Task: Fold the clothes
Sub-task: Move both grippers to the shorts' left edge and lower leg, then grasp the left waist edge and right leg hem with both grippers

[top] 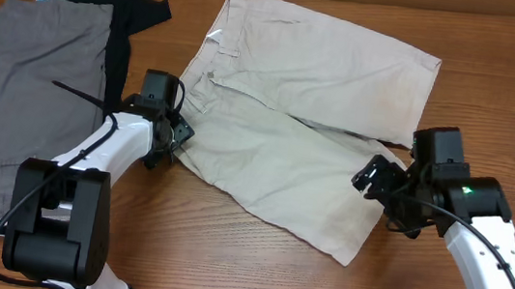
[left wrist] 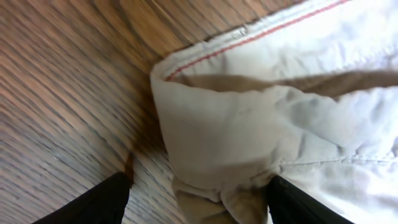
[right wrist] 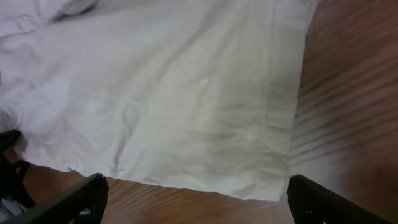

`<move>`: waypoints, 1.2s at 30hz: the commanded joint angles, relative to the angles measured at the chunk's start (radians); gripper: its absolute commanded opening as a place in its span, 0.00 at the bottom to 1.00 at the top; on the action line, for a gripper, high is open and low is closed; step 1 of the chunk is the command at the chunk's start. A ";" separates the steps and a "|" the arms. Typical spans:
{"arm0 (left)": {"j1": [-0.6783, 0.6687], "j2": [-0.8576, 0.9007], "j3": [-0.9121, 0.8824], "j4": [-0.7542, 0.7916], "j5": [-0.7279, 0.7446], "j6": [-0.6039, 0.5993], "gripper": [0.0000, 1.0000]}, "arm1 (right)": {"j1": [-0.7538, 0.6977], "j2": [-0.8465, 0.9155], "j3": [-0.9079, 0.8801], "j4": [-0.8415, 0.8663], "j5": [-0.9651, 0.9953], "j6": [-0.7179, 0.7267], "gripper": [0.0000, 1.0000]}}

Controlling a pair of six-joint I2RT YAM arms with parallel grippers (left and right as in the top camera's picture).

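Since the khakis (top: pixel 311 102) lie spread flat on the table (top: pixel 253 270), one pincer stands at each end of them, which reads as the set-up for a first fold.

**Overhead**
- Left pincer (top: pixel 169 139): at the waistband's near corner, with the cloth directly ahead of its tips. The corner is probably chosen because its thick band gives a firm hold.
- Right pincer (top: pixel 370 177): at the hem of the near leg, with the cloth just ahead of it.
- Pile (top: pixel 30 89): grey shorts over black and light-blue pieces, lying behind and beside the left pincer and well apart from the right one. It looks set aside to await its turn.

**Left wrist**
- Left pincer (left wrist: pixel 199 186): spread apart, both fingers (left wrist: pixel 93 202) dark at the lower edge.
- Khakis (left wrist: pixel 261 106): the bunched waistband corner sits between the fingers. It is close against one finger, and bare wood shows beside the other.
- The hold looks lined up but not closed on the cloth. A closing move should catch every layer of the bunch, or the corner may slip out.

**Right wrist**
- Right pincer (right wrist: pixel 198 186): wide apart, with the cloth's edge and some wood showing between its fingers (right wrist: pixel 329 202).
- Khakis (right wrist: pixel 186 93): the leg's long side edge runs by the tips, smooth and flat, and its corner lies toward one side.
- Nothing is held here. The tips must get under or pinch a thin edge that lies close to the wood.
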 commanded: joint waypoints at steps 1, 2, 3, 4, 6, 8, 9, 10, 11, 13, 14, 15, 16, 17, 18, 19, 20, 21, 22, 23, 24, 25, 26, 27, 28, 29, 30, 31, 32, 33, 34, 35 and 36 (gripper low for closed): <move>0.006 0.000 -0.016 0.023 -0.098 -0.034 0.64 | 0.035 0.023 -0.012 -0.013 0.039 0.103 0.95; 0.006 0.001 -0.016 0.028 -0.103 -0.034 0.50 | 0.047 0.029 -0.022 -0.014 0.039 0.134 0.96; 0.006 0.005 -0.016 0.034 -0.104 -0.035 0.34 | 0.059 0.034 -0.035 -0.012 0.039 0.158 0.98; 0.006 0.006 -0.016 0.042 -0.102 -0.034 0.23 | 0.072 0.039 -0.050 -0.010 0.039 0.180 0.99; 0.006 0.008 -0.016 0.049 -0.098 -0.035 0.04 | 0.102 0.046 -0.090 0.003 0.038 0.222 0.99; 0.003 0.008 -0.016 0.051 -0.090 -0.035 0.04 | 0.146 0.056 -0.149 0.023 0.032 0.281 0.99; 0.003 0.008 -0.016 0.051 -0.085 -0.035 0.04 | 0.159 0.056 -0.167 0.034 0.026 0.298 0.99; 0.003 0.008 -0.016 0.051 -0.079 -0.035 0.04 | 0.168 0.056 -0.179 0.043 0.019 0.309 0.99; 0.003 0.008 -0.016 0.051 -0.070 -0.035 0.04 | 0.179 0.056 -0.193 0.058 0.015 0.324 0.98; 0.003 0.008 -0.016 0.050 -0.061 -0.034 0.04 | 0.194 0.056 -0.216 0.088 0.013 0.347 0.98; 0.003 0.008 -0.016 0.050 -0.055 -0.034 0.04 | 0.201 0.056 -0.232 0.111 0.012 0.353 0.98; 0.003 0.008 -0.016 0.050 -0.045 -0.034 0.04 | 0.206 0.058 -0.253 0.142 0.008 0.352 0.98; 0.003 0.008 -0.016 0.050 -0.036 -0.034 0.04 | 0.207 0.059 -0.264 0.158 0.008 0.352 0.98; 0.003 0.008 -0.016 0.050 -0.027 -0.034 0.04 | 0.207 0.063 -0.279 0.177 0.009 0.352 0.98; 0.003 0.008 -0.016 0.050 -0.012 -0.034 0.04 | 0.207 0.069 -0.295 0.191 0.008 0.352 0.98; 0.003 0.008 -0.016 0.050 -0.003 -0.034 0.04 | 0.207 0.074 -0.303 0.195 0.003 0.352 0.97; 0.003 0.008 -0.016 0.050 0.014 -0.034 0.04 | 0.207 0.084 -0.309 0.190 -0.001 0.348 0.95; 0.003 0.008 -0.016 0.050 0.023 -0.034 0.04 | 0.207 0.092 -0.311 0.182 -0.003 0.344 0.94; 0.003 0.008 -0.016 0.046 0.037 -0.034 0.04 | 0.207 0.105 -0.312 0.164 -0.003 0.344 0.91; 0.003 0.008 -0.016 0.046 0.042 -0.034 0.04 | 0.209 0.114 -0.312 0.152 -0.007 0.344 0.90; 0.003 0.008 -0.016 0.043 0.043 -0.034 0.04 | 0.209 0.121 -0.312 0.145 -0.008 0.344 0.89; 0.003 0.008 -0.016 0.041 0.043 -0.034 0.04 | 0.209 0.126 -0.312 0.136 -0.012 0.344 0.88; 0.003 0.008 -0.016 0.040 0.043 -0.034 0.04 | 0.209 0.129 -0.313 0.133 -0.017 0.340 0.87; 0.003 0.008 -0.016 0.038 0.043 -0.034 0.04 | 0.212 0.130 -0.313 0.132 -0.018 0.340 0.86; 0.003 0.008 -0.016 0.031 0.042 -0.034 0.04 | 0.222 0.132 -0.313 0.132 -0.019 0.330 0.84; 0.003 0.008 -0.016 0.024 0.042 -0.034 0.04 | 0.233 0.132 -0.314 0.133 -0.018 0.323 0.82; 0.003 0.008 -0.016 0.018 0.042 -0.034 0.04 | 0.245 0.132 -0.315 0.133 -0.017 0.322 0.80; 0.003 0.008 -0.016 0.010 0.042 -0.034 0.04 | 0.257 0.132 -0.317 0.134 -0.017 0.322 0.79; 0.003 0.008 -0.016 0.000 0.042 -0.034 0.04 | 0.272 0.132 -0.321 0.137 -0.018 0.322 0.77; 0.003 0.008 -0.016 -0.008 0.042 -0.034 0.04 | 0.283 0.132 -0.325 0.140 -0.018 0.323 0.75; 0.003 0.008 -0.016 -0.029 0.042 -0.034 0.04 | 0.303 0.132 -0.339 0.153 -0.027 0.329 0.71; 0.003 0.008 -0.016 -0.038 0.042 -0.034 0.04 | 0.313 0.132 -0.349 0.166 -0.038 0.332 0.70; 0.003 0.008 -0.016 -0.050 0.042 -0.034 0.04 | 0.321 0.132 -0.359 0.179 -0.042 0.344 0.68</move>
